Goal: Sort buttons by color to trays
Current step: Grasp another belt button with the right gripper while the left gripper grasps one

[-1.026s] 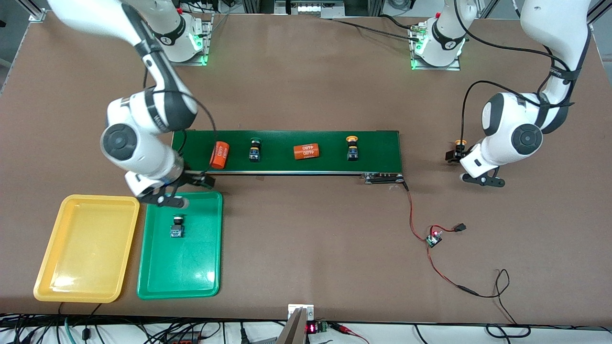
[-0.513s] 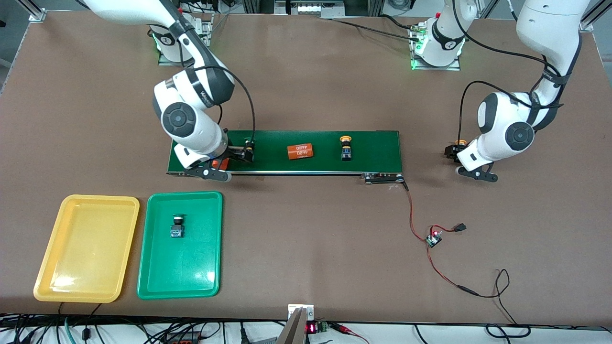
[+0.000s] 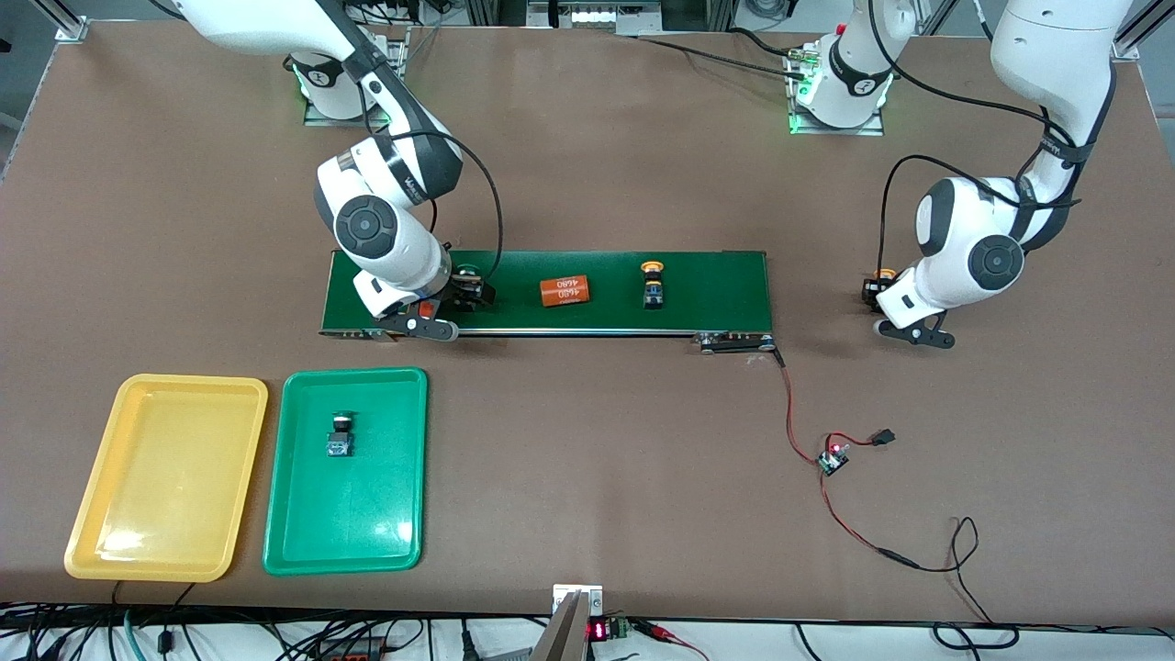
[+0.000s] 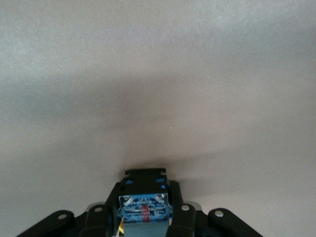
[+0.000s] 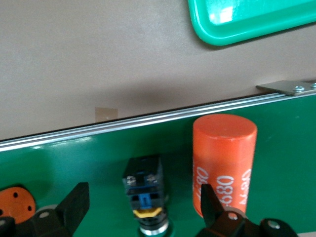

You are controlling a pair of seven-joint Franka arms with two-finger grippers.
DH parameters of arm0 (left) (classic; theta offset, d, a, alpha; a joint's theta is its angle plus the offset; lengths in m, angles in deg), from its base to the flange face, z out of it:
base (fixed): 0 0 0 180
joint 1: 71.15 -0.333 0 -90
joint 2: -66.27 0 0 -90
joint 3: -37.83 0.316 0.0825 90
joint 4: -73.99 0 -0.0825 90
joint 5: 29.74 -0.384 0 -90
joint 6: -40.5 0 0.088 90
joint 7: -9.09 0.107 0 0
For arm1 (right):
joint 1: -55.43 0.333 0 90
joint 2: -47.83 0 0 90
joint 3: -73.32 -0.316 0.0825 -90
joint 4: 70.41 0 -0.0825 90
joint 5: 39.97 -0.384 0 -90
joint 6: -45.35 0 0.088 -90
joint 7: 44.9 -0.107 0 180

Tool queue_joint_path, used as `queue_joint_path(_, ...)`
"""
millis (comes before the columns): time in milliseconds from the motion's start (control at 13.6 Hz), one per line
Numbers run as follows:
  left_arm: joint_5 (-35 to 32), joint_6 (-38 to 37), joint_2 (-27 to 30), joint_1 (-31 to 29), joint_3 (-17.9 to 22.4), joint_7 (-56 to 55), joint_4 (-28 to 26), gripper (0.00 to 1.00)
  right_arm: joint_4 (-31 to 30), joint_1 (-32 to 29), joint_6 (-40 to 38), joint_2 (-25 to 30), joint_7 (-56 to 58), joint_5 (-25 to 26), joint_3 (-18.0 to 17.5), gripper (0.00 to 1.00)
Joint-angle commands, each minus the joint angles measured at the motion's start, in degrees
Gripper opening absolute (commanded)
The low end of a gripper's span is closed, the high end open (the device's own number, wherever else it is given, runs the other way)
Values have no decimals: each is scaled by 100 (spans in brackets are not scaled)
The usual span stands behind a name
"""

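Note:
My right gripper is down on the conveyor belt at its end by the trays. It stands open astride a green button, which shows in the right wrist view as a black-and-blue body between the fingers. My left gripper is low over the bare table past the belt's other end, shut on a yellow-orange button, whose blue body fills the jaws. Another yellow-orange button rides the belt. A green button lies in the green tray. The yellow tray is beside it.
An orange cylinder lies on the belt right beside my right gripper's finger, and a second orange cylinder lies mid-belt. Red and black wires with a small circuit board trail from the belt's end toward the front camera.
The right arm went from over the green tray to the belt and came down around the green button. Things on the belt drifted toward the trays' end. The left gripper closed on its button.

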State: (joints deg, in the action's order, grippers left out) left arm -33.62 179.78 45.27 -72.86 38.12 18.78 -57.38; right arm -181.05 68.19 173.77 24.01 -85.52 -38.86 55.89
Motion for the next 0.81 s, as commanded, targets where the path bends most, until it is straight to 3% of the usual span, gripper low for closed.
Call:
queue_joint_path(0, -34, -847, 332, -32, -344, -387, 444, 9, -63, 34, 122, -8, -121, 21, -24, 100)
queue_joint_path(293, 1, -2026, 342, 38, -1275, -886, 1587, 10, -81, 43, 192, -149, -113, 91, -24, 100)
queue_joint_path(366, 10, -2028, 316, 65, -1469, -1246, 1702, 10, -107, 34, 201, -167, -52, 109, -24, 94)
queue_joint_path(513, 10, -1975, 228, 126, -1908, -1950, 1782, 12, -133, 8, 209, -167, 132, 126, -15, 68)
queue_joint_path(733, 19, -1712, 53, 249, -2164, -2506, 1782, 11, -142, -106, 175, -158, 458, 126, -15, 24)
